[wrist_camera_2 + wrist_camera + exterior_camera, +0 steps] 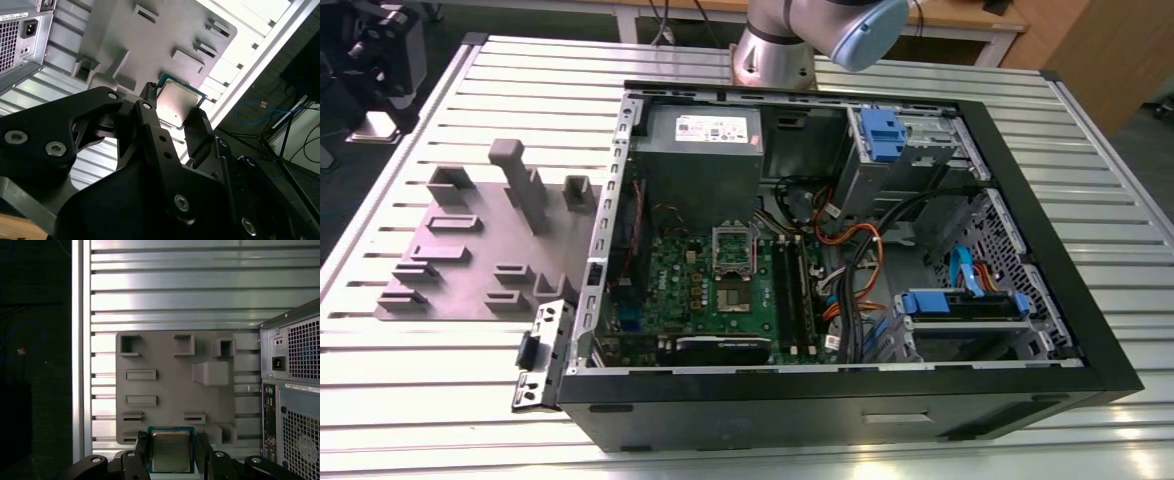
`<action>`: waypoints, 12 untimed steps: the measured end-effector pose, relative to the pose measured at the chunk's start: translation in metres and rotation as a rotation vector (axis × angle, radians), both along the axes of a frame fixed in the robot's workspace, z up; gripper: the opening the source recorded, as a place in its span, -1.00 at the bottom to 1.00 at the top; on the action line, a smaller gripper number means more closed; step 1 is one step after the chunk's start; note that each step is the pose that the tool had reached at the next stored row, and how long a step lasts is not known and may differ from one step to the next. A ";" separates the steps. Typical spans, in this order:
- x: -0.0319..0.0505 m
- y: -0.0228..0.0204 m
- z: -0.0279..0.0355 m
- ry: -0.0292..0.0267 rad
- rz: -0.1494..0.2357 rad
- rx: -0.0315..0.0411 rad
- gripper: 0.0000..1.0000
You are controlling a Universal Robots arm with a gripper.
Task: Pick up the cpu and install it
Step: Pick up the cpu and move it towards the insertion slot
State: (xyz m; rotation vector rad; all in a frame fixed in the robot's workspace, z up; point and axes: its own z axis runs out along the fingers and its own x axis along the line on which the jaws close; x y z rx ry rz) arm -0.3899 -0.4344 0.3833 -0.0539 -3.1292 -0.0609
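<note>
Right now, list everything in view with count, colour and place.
slatted metal table: one, silver, under everything
open computer case: one, black, on the table
motherboard: one, green, inside the case
moulded fixture plate: one, grey, on the table, exterior view's left of the case
flat square metal-topped cpu: one, silvery with green rim, between the fingers of the gripper
robot arm: one, grey and blue, beyond the case
gripper: one, black, shut on the cpu

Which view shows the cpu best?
First wrist view: the cpu faces the camera squarely, metal top and rim plain, held in the gripper. Second wrist view shows it tilted, its edges partly hidden by the gripper.
</note>
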 end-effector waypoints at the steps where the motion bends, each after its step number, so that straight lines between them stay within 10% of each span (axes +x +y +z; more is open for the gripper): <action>1: 0.0003 0.0000 0.0000 0.0000 0.000 0.0000 -0.06; 12: 0.0026 0.0000 0.0000 0.0000 0.000 0.0000 -0.06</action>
